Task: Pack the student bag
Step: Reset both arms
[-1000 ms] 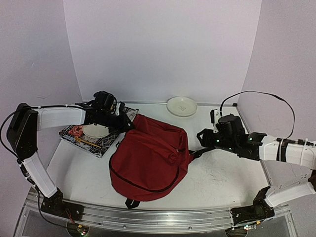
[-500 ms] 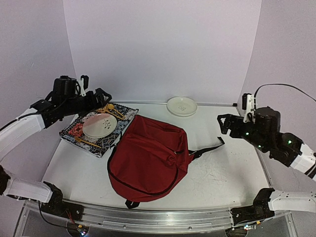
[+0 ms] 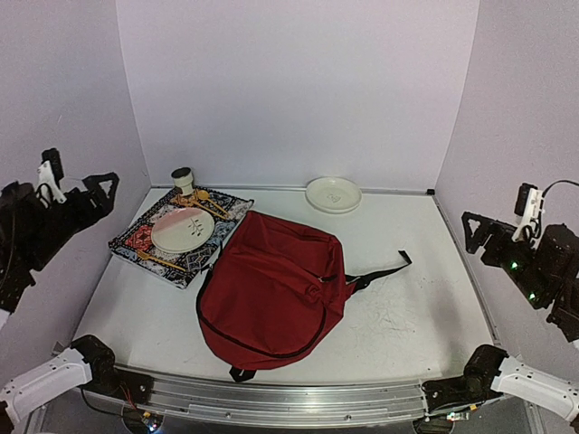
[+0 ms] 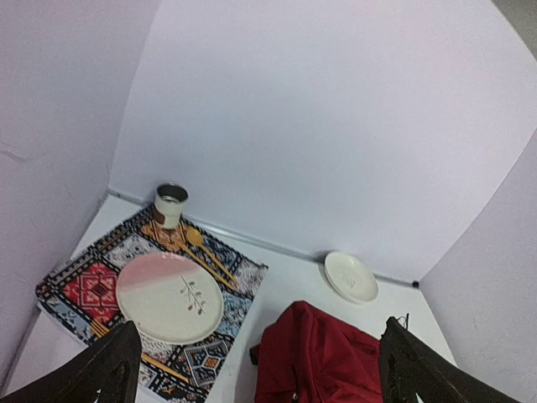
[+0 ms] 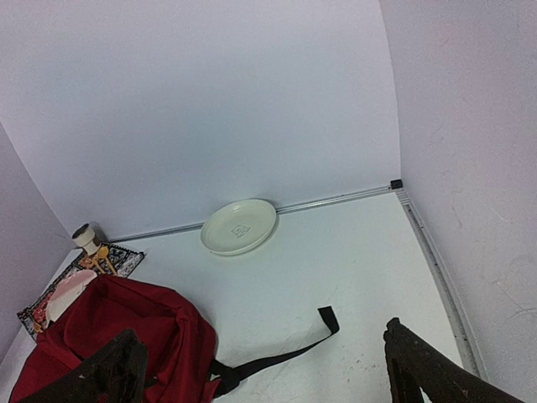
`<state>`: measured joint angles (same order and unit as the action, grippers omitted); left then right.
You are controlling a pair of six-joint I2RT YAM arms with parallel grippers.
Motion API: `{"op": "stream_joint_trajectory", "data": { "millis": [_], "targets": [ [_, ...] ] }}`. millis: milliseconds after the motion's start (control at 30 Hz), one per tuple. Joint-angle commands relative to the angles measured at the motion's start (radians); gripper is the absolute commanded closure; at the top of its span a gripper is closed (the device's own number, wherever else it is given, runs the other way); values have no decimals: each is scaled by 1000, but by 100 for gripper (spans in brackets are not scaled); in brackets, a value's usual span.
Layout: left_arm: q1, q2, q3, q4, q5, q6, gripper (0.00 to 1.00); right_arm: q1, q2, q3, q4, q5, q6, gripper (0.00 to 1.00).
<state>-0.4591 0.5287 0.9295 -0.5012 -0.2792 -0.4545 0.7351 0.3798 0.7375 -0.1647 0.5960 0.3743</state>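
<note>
White worktop (image 3: pixel 425 298). Dark-red student bag (image 3: pixel 271 298) slumped flat mid-worktop, nearer the front edge, with a black strap trailing toward the right edge. Patterned mat (image 3: pixel 136 240) at the far left corner, just beside the bag. Left end effector (image 3: pixel 80 176) and right end effector (image 3: pixel 499 215) up in the air past either side edge, both spread wide, gripping nothing. Pink plate (image 3: pixel 182 230) on the mat; white dish (image 3: pixel 333 193) by the far edge; cup (image 3: pixel 184 179) at the mat's far corner.

Readable text: none that I can make out in any view.
White dish (image 5: pixel 239 227): small dark mark at its centre, too small for me to read.
Pink plate (image 4: pixel 169 298): a drawn sprig, not lettering.
Red bag (image 3: pixel 271 298): no tag or print that I can read from here.
</note>
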Motion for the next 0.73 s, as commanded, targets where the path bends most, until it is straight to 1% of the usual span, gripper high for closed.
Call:
{"op": "stream_joint_trajectory", "data": {
  "millis": [0, 100, 267, 433, 700],
  "targets": [
    [4, -144, -70, -37, -139, 56, 0, 7, -90, -44, -65, 80, -23, 2],
    [4, -229, -118, -36, -158, 55, 0, 7, -136, -96, -67, 87, -23, 2],
    [4, -294, -175, -35, -158, 23, 0, 7, -188, -143, -69, 110, -17, 2],
    [3, -294, -198, -34, -157, 14, 0, 7, -203, -145, -69, 124, -16, 2],
    [4, -249, -196, -34, -149, 28, 1, 7, -206, -150, -69, 125, -12, 2]
  ]
}}
